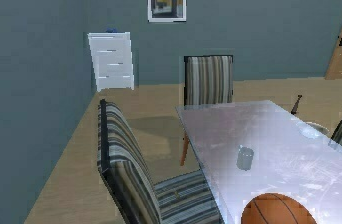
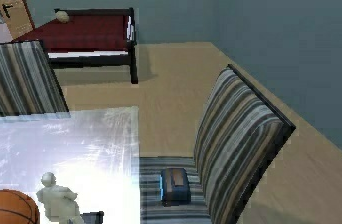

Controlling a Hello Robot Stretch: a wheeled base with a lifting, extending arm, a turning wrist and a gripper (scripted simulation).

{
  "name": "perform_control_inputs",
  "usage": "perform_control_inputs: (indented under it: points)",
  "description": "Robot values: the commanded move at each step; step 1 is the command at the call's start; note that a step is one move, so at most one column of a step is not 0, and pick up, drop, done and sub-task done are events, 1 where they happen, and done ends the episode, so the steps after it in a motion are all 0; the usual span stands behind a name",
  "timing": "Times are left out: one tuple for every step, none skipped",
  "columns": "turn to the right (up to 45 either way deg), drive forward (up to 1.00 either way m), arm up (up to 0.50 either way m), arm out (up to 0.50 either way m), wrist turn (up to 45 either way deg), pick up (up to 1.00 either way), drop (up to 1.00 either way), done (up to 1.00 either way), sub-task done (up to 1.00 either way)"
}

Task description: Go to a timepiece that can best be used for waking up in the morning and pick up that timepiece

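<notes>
A small dark box [image 2: 175, 186] w/ blue face, prob. the clock, is seen resting flat on the striped chair [image 2: 241, 135] seat, just beside the table [image 2: 79, 150] edge, so a low reach is judged necessary. Gripper finger state can't be told.

You get no readable text, numbers or signs here: none on the framed wall picture [image 1: 167, 9], none on the small dark box [image 2: 175, 186].

Room: blue-grey walls [image 1: 29, 70], wood floor [image 1: 151, 108].
Before me, striped chairs [image 1: 208, 80] flank a glossy table [image 1: 269, 135]; white drawer cabinet [image 1: 112, 58] beyond.
</notes>
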Motion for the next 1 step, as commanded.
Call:
perform_control_inputs:
  points:
    - [0.0,0.0,0.0,0.32,0.0,0.0,0.0,0.0,0.0]
